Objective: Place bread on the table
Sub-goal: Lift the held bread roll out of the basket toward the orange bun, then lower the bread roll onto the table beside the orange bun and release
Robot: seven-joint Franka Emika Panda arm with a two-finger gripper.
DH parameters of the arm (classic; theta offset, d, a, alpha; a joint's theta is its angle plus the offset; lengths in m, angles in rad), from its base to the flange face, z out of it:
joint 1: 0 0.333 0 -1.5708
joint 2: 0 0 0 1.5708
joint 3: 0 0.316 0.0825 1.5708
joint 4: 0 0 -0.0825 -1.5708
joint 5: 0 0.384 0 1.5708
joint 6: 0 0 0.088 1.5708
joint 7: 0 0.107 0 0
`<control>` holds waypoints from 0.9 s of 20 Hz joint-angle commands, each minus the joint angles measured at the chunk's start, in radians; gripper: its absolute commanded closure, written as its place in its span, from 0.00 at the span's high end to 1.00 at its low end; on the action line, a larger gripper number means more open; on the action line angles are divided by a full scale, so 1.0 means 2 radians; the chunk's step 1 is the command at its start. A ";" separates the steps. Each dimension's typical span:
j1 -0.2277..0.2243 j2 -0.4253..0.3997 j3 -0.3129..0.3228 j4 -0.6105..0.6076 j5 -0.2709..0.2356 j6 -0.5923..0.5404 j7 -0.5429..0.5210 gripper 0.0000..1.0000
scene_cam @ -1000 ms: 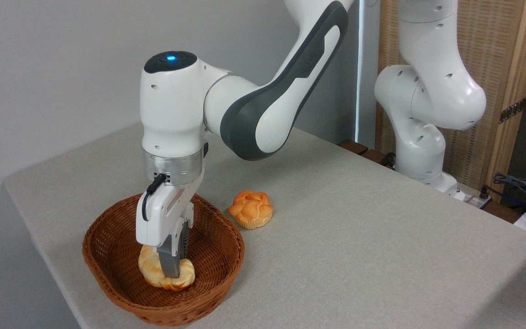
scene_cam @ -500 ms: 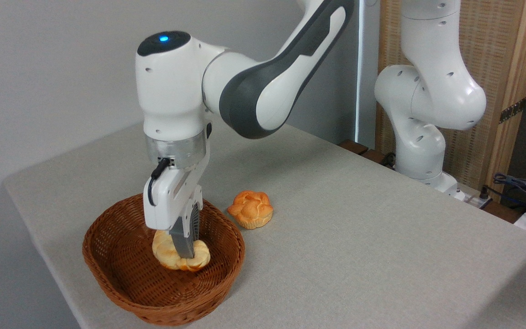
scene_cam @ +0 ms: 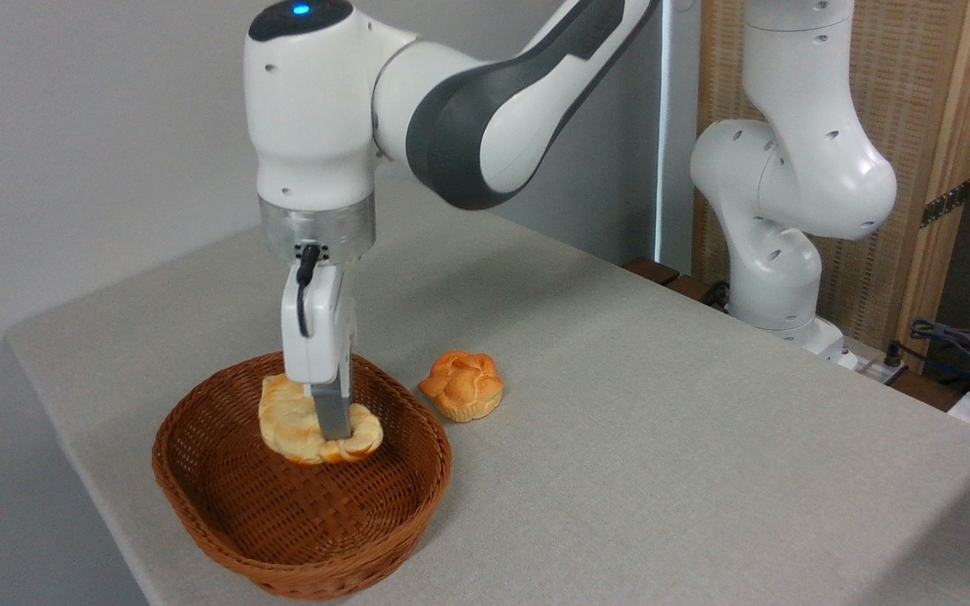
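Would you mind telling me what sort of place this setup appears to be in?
Probably a robotics lab or test bench, not a kitchen: a robot arm mounted at a bare table, loose cables at the right edge, and only a wicker basket with bread as props.

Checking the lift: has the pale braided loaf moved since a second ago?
Yes. The braided loaf, pinched in the gripper, has risen from the floor of the brown wicker basket to rim height.

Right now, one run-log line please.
phase: lift | gripper: shut on braided loaf | loaf: above wicker basket | table: not reached
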 commanded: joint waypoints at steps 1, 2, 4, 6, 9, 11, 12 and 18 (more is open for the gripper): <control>-0.001 -0.033 0.014 0.002 -0.010 -0.051 -0.020 0.03; -0.001 -0.035 0.017 0.002 -0.009 -0.065 -0.017 0.03; -0.001 -0.047 0.023 0.001 -0.009 -0.088 -0.014 0.03; -0.001 -0.056 0.023 -0.002 -0.008 -0.111 -0.011 0.04; -0.001 -0.073 0.024 -0.013 -0.008 -0.134 -0.004 0.08; -0.001 -0.093 0.024 -0.036 -0.008 -0.135 -0.003 0.17; -0.001 -0.099 0.024 -0.046 -0.008 -0.135 -0.003 0.17; -0.019 -0.132 0.023 -0.077 -0.008 -0.159 0.019 0.16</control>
